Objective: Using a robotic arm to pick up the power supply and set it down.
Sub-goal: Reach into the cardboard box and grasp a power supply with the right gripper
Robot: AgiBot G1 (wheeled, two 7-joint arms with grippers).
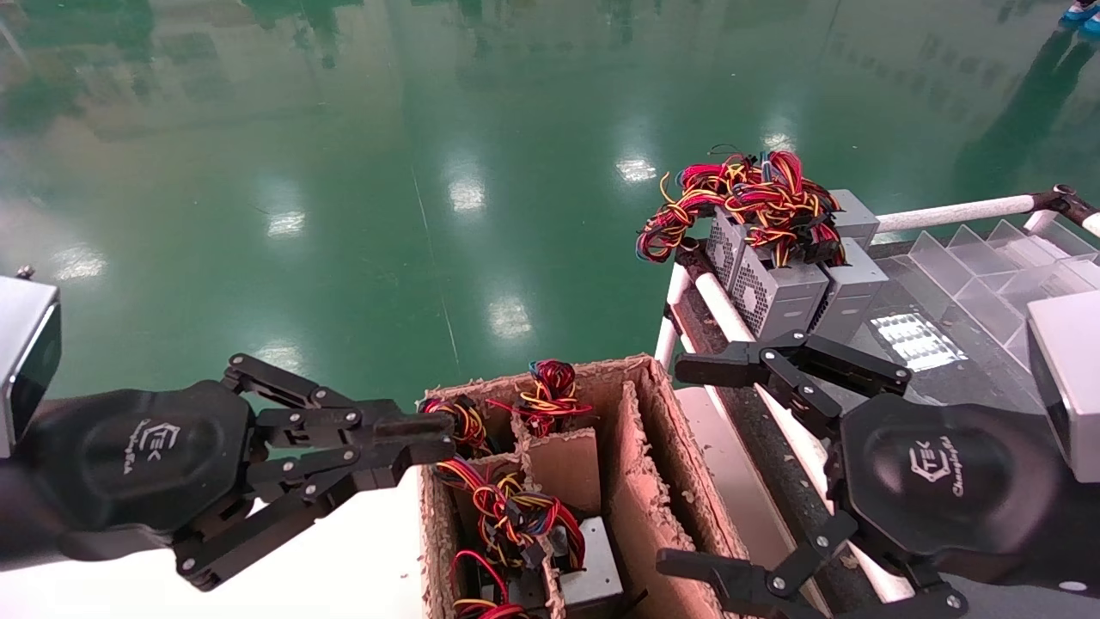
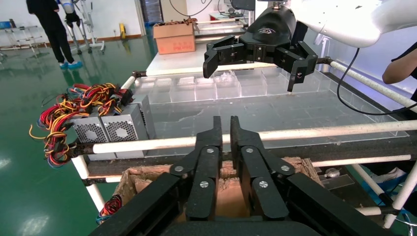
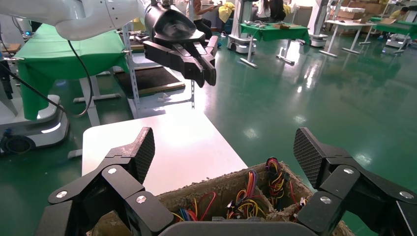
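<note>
Several grey power supplies with red, yellow and black wire bundles stand in a brown divided carton [image 1: 640,481]; one grey box [image 1: 595,560] shows under the wires [image 3: 248,194]. More power supplies [image 1: 778,288] [image 2: 114,129] stand together on the rack at the right. My left gripper [image 1: 434,437] [image 2: 225,124] is shut and empty, its tips at the carton's left rim. On the carton's right side my right gripper [image 1: 681,466] [image 3: 225,153] is spread wide open, holding nothing, with the carton's wires ahead of its pads [image 3: 143,152].
The carton sits on a white table [image 1: 344,550]. A rack of white tube rails [image 1: 954,211] carries a dark belt and clear plastic dividers [image 1: 988,258]. Green floor lies beyond. A person [image 2: 49,29] and another cardboard box [image 2: 174,37] are far off.
</note>
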